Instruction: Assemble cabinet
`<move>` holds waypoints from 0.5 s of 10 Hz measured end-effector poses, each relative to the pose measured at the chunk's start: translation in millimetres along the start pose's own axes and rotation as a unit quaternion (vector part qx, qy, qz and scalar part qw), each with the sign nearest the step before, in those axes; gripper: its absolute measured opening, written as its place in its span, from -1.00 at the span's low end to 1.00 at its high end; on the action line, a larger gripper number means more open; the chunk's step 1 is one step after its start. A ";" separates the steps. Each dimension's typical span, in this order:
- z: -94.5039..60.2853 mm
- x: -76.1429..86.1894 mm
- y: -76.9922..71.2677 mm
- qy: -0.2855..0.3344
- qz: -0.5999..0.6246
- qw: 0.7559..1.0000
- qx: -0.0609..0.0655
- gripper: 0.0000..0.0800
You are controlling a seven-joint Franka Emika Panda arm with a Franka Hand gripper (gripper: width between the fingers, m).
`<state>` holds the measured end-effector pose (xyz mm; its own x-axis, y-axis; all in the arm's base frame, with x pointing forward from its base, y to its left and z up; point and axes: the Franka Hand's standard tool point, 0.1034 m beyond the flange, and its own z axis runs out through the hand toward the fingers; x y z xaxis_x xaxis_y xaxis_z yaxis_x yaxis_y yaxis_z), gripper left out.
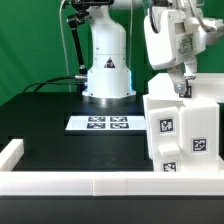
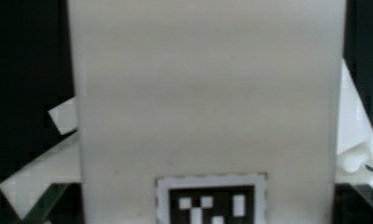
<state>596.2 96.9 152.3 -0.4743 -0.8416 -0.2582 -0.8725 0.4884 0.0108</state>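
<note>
Green curtain hung behind the black desk (image 1: 40, 125). Near the desk's front edge, the gripper (image 1: 181, 90) squeezed the cabinet (image 1: 180, 125); holding it straight seemed wise.

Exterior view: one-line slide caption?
Panda arm's gripper poised atop the tagged white cabinet, marker board lying on black table.

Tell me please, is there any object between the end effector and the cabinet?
Nothing visible stands between them. In the exterior view the end effector is directly at the top of the cabinet. The wrist view shows the cabinet's white panel, filling the middle of the picture.
</note>
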 end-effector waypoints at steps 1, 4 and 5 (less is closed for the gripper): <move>0.2 -2.6 1.5 -0.001 0.013 1.000 0.000 0.39; 0.8 -6.5 3.6 -0.014 0.029 0.999 -0.005 0.39; 0.8 -6.1 3.5 -0.015 0.012 1.000 -0.005 0.39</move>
<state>596.2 103.9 153.2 -0.4914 -0.8225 -0.2863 -0.8623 0.5057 0.0272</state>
